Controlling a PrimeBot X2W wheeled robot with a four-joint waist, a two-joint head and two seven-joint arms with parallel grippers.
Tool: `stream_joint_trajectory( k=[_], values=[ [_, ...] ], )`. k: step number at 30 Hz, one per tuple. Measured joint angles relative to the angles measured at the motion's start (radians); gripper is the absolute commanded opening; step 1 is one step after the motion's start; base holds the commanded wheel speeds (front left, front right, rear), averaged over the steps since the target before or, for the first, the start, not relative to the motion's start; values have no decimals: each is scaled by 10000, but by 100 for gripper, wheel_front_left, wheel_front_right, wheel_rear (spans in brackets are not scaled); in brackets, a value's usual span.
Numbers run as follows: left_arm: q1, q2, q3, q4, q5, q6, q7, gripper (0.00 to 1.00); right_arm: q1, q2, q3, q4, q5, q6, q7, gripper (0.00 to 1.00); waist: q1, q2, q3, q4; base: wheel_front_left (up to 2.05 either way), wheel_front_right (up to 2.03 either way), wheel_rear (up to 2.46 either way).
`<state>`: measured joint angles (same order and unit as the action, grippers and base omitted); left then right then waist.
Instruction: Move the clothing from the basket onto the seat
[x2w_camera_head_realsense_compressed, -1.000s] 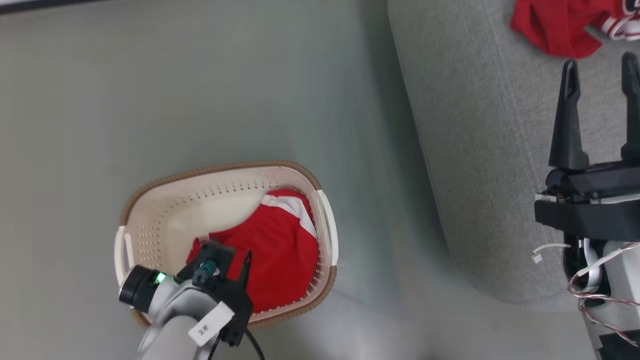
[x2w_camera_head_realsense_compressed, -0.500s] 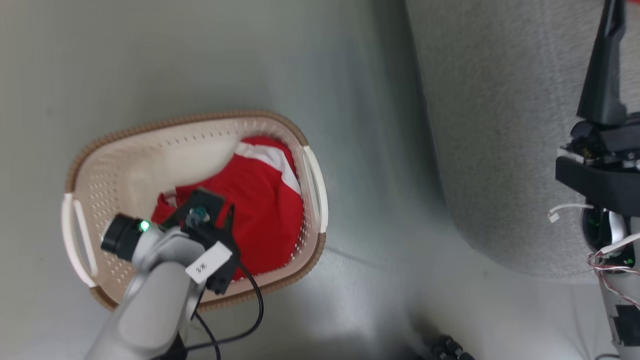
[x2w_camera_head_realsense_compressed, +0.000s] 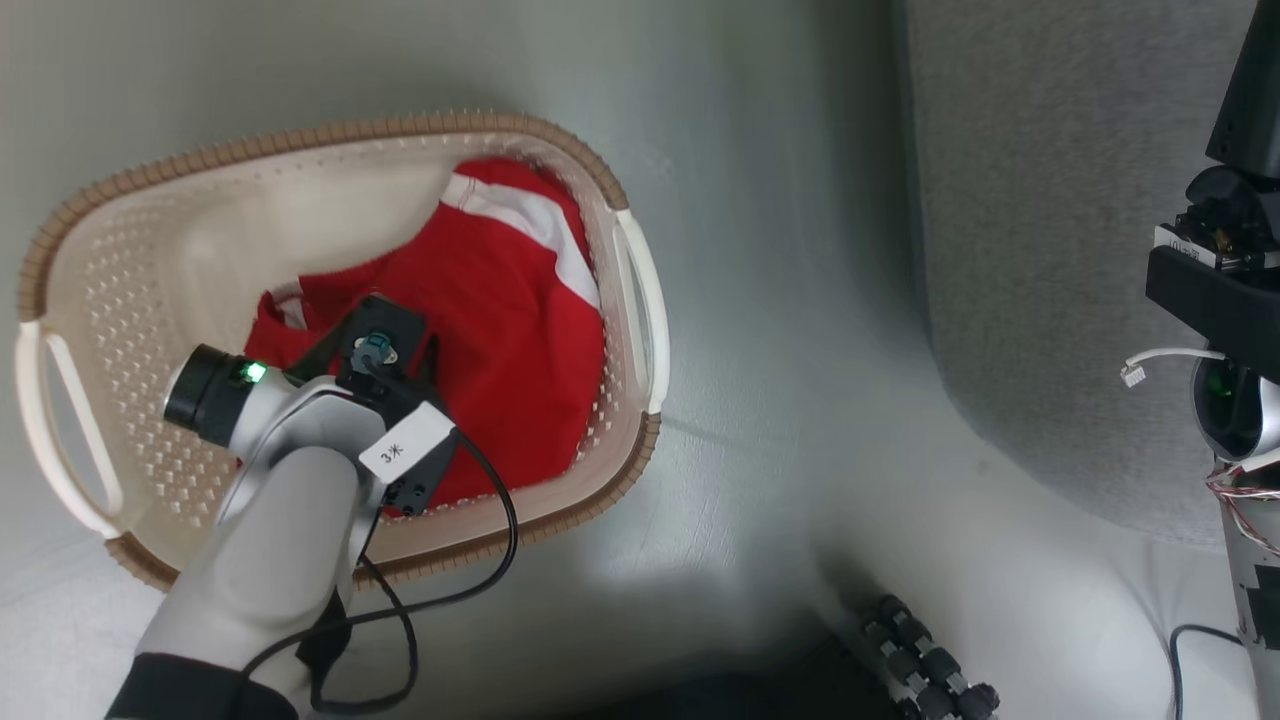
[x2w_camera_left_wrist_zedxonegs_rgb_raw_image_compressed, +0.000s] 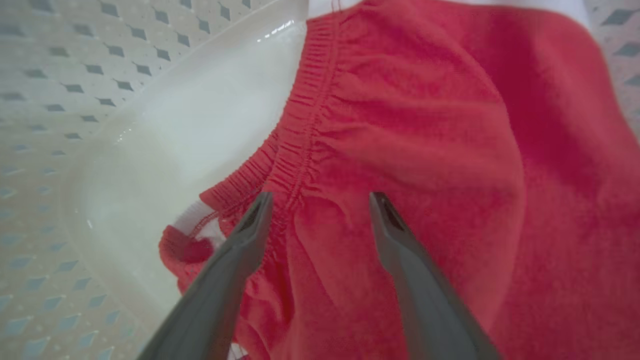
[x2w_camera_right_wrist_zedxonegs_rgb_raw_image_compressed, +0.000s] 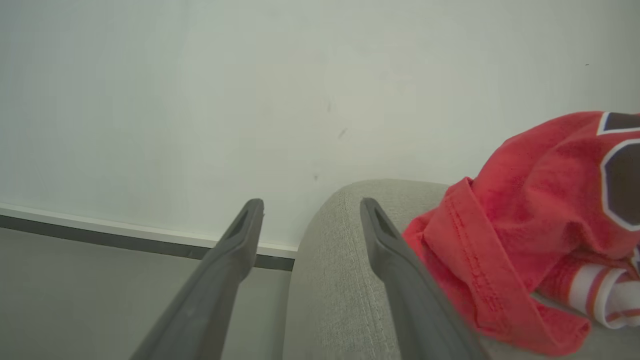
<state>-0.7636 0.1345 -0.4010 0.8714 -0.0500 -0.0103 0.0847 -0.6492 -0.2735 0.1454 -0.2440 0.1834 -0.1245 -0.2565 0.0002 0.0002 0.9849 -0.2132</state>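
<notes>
Inside the basket (x2w_camera_head_realsense_compressed: 130, 300), the left fingers (x2w_camera_left_wrist_zedxonegs_rgb_raw_image_compressed: 240, 250) are spread and hold nothing, with their tips at the elastic waistband of the red white-striped garment (x2w_camera_head_realsense_compressed: 500, 300) lying there. Right of the basket, the right fingers (x2w_camera_right_wrist_zedxonegs_rgb_raw_image_compressed: 230, 250) are spread and empty beside the jersey (x2w_camera_right_wrist_zedxonegs_rgb_raw_image_compressed: 540, 210) on the seat (x2w_camera_right_wrist_zedxonegs_rgb_raw_image_compressed: 340, 260).

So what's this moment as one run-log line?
left jaws: open at red shorts in basket | right jaws: open, empty, near jersey on seat | stage: grasp not yet made

Two garments (x2w_camera_head_realsense_compressed: 520, 330) (x2w_camera_right_wrist_zedxonegs_rgb_raw_image_compressed: 525, 215); one basket (x2w_camera_head_realsense_compressed: 300, 135); one seat (x2w_camera_head_realsense_compressed: 1050, 250)
</notes>
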Motion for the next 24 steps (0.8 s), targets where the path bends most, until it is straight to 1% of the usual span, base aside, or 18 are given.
stream_joint_trajectory(
  k=[6,9,19,21,22,23,24],
  values=[
    [-588,119,19,324,92,33,-174,100,-87,17,19,48,-73,0,-2,100,-1,0,484,-8,0,0,0],
    [-874,111,2,522,167,130,-259,100,-155,23,27,125,-86,0,-2,100,-1,0,633,-41,0,0,0],
    [-1398,-48,-107,1289,282,288,-291,100,-162,88,148,267,-155,0,-2,100,-1,-2,761,-137,0,0,0],
    [-1423,-63,-98,1354,282,293,-290,31,-163,104,155,284,-155,0,-2,100,-2,-2,763,-143,0,0,0],
    [-1461,-82,-98,1453,282,297,-263,9,-165,123,169,305,-155,0,-2,100,-1,-2,763,-150,0,0,0],
    [-1492,-92,-100,1528,282,328,-245,0,-167,142,178,326,-155,0,-4,100,-2,-2,763,-157,0,0,0],
    [-1514,-94,-98,1580,282,337,-245,0,-171,153,184,359,-155,0,-2,100,-1,-2,761,-163,0,0,0]
  ],
)
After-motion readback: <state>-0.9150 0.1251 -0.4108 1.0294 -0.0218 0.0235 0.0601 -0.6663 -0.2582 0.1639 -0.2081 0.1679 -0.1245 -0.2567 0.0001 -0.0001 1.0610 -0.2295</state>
